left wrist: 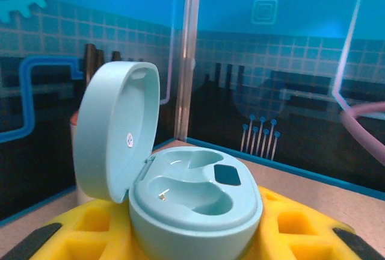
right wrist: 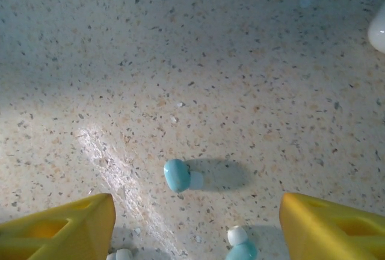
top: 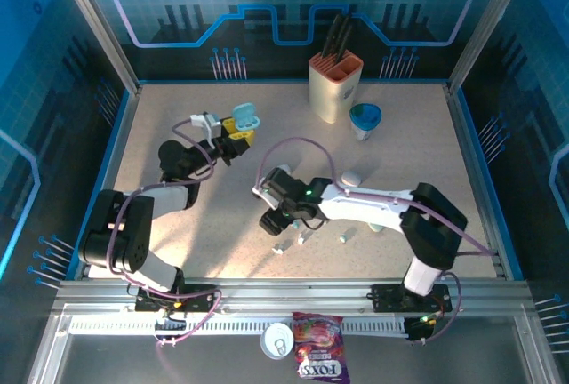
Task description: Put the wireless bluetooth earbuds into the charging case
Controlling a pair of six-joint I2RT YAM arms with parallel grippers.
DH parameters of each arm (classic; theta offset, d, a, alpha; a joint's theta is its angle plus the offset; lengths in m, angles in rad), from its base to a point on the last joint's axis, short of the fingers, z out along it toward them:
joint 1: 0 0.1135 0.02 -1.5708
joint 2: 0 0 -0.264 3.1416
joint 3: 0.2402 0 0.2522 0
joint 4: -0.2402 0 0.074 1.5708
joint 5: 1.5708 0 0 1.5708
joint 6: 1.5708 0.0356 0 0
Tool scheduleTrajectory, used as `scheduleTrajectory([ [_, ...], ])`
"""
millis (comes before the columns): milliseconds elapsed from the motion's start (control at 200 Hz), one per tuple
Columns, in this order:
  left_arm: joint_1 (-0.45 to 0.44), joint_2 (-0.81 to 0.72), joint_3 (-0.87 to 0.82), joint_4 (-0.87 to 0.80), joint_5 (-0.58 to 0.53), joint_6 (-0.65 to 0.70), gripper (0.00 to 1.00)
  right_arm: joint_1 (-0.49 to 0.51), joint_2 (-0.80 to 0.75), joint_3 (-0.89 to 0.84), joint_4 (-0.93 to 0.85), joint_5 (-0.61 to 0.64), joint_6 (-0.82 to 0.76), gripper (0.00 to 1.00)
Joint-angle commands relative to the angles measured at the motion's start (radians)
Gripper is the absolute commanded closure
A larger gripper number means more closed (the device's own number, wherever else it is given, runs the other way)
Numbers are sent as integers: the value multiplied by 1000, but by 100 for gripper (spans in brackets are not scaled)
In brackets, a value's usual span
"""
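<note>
A pale blue earbud with a short white stem lies on its side on the speckled table. It sits just in front of the right hand, in the gap between the two yellow fingers. They do not touch it. That hand is spread wide and holds nothing.

A second earbud, blue and white, lies at the bottom edge of the right wrist view. A white bit of a third earbud shows by the left finger. From above, these little buds lie near the front of the table, close under the right hand.

The charging case is well apart from them, at the back left, up in the left hand. That hand is clamped on the case's bottom half, with yellow foam on both sides. The lid stands open and upright, and two smooth hollows show inside.

A white pebble-shaped case lies on the table behind the right arm. A knife block and a blue cup-shaped thing stand at the back.
</note>
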Motion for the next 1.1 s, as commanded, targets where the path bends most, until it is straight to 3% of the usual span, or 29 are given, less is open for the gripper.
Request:
scheduleTrajectory([
  [0, 39, 23, 43, 31, 31, -47, 69, 48, 77, 88, -156, 145, -13, 27],
  [300, 87, 10, 52, 29, 22, -76, 70, 128, 244, 231, -254, 277, -45, 30],
  [510, 87, 29, 67, 30, 31, -111, 71, 140, 290, 265, -290, 329, -57, 40],
  [630, 87, 31, 72, 30, 22, -133, 73, 135, 308, 273, -302, 338, -56, 48],
  [1096, 86, 34, 77, 30, 29, -156, 74, 126, 338, 292, -308, 342, -61, 58],
])
